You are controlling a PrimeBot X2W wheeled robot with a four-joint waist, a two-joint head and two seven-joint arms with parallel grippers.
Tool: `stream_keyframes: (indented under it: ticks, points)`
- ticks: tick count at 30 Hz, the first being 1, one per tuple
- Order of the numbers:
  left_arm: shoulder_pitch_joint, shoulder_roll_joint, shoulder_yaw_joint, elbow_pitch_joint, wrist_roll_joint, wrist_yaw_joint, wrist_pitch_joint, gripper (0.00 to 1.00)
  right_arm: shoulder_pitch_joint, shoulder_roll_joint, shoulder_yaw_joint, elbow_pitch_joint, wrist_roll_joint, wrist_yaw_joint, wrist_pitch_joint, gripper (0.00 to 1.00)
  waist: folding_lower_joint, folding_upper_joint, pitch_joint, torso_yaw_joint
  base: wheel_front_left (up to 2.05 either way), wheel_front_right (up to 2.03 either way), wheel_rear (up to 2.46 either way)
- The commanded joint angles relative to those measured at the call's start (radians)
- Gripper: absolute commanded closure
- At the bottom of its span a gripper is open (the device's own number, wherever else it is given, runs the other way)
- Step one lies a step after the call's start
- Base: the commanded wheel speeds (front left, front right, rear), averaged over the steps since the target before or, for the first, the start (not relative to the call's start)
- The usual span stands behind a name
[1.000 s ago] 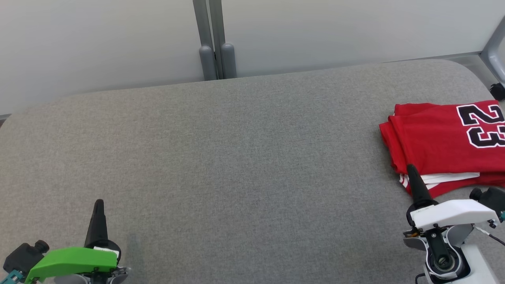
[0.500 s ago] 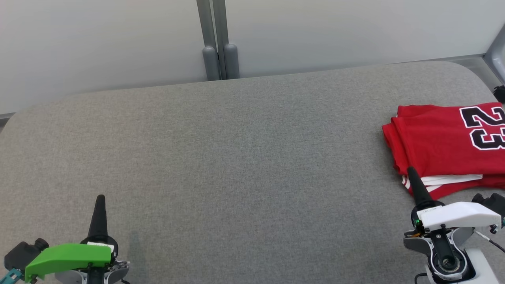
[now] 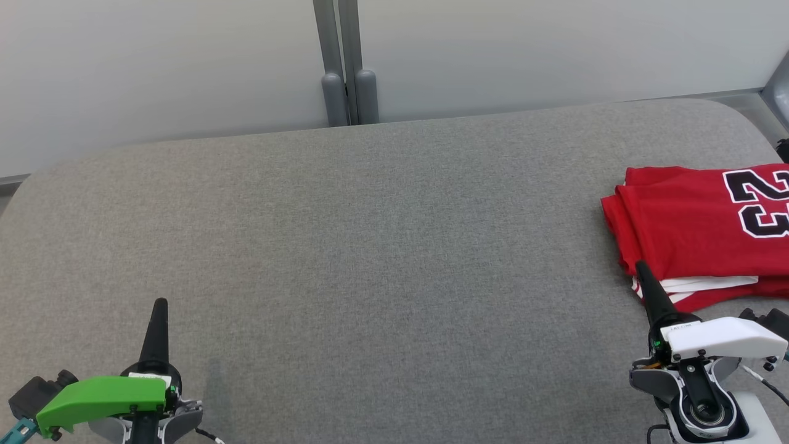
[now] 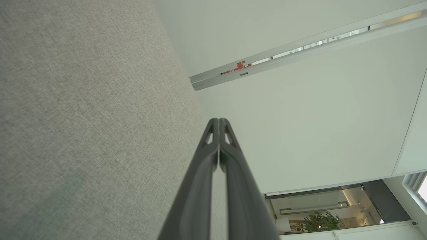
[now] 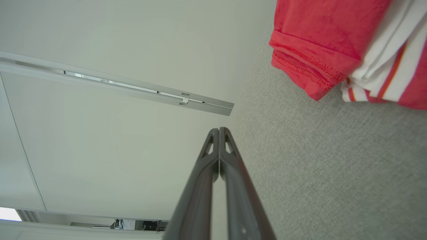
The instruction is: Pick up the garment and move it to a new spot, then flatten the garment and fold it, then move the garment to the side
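Red knit cloth marks the task's thing: the folded red jersey [image 3: 690, 228], with a black, white-edged "23" on top and white striped trim at its near edge. It lies flat on the grey cloth-covered worktop [image 3: 370, 246], just ahead of my right pincer [image 3: 641, 267] and to its outer side.

(a) Head view. My right pincer is clenched, its two dark fingers pressed into a single spike below the white cover [image 3: 721, 333] on that wrist. Its tip overlaps the jersey's near corner in this view. My left pincer [image 3: 159, 304] is likewise clenched and grasps nothing. It points forward from under the green cover [image 3: 98, 398], well apart from the jersey, with bare grey cloth ahead of it and between it and the right pincer. Beyond both pincers the worktop ends at the pale wall panels [image 3: 154, 61], which a grey post [image 3: 345, 61] divides.

(b) Left wrist view. The fingers of my left pincer [image 4: 219, 120] meet along their length, with grey cloth to one side.

(c) Right wrist view. The fingers of my right pincer [image 5: 219, 129] are also closed on nothing. The jersey's hemmed corner [image 5: 310, 36] sits ahead of the tips, with a band of grey cloth between them, so I am not touching it.
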Motion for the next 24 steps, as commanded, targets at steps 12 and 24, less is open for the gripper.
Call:
stream_keyframes:
  ticks: [12,24]
  points:
    - [-0.029,-0.002,0.010,-0.008,-0.114,-0.003,0.031,1.00,0.013,0.011,-0.020,-0.018,0.114,0.000,0.032,1.00,0.0000,0.0000,-0.003,0.009,0.00,0.00,0.00]
    - [-0.035,-0.006,0.014,-0.008,-0.200,-0.004,0.054,1.00,0.020,0.020,-0.033,-0.023,0.196,0.000,0.056,1.00,0.0000,0.0000,-0.005,0.018,0.00,0.00,0.00]
